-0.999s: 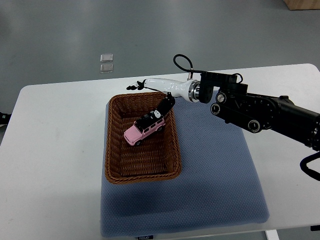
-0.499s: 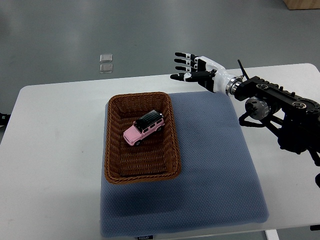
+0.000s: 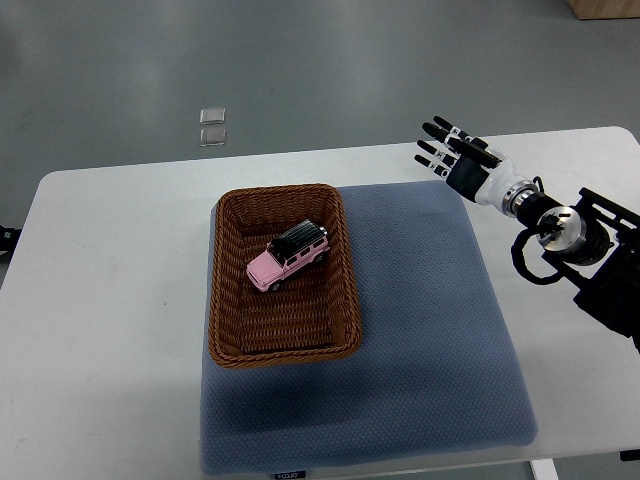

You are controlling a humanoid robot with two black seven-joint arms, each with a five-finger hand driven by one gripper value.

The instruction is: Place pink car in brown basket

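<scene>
A pink toy car (image 3: 289,257) with a black roof lies inside the brown wicker basket (image 3: 225,300), in its upper half, angled diagonally. The basket stands on the left part of a blue mat (image 3: 430,330). My right hand (image 3: 455,155) is over the table's far right, well apart from the basket, fingers spread and holding nothing. Its black arm (image 3: 580,250) comes in from the right edge. The left arm is out of view.
The white table (image 3: 110,330) carries the mat. Grey floor lies beyond the far edge, with two small clear squares (image 3: 212,127) on it.
My right hand lifted out of the basket and swung back to the right, fingers spreading. The car stays in the basket.
</scene>
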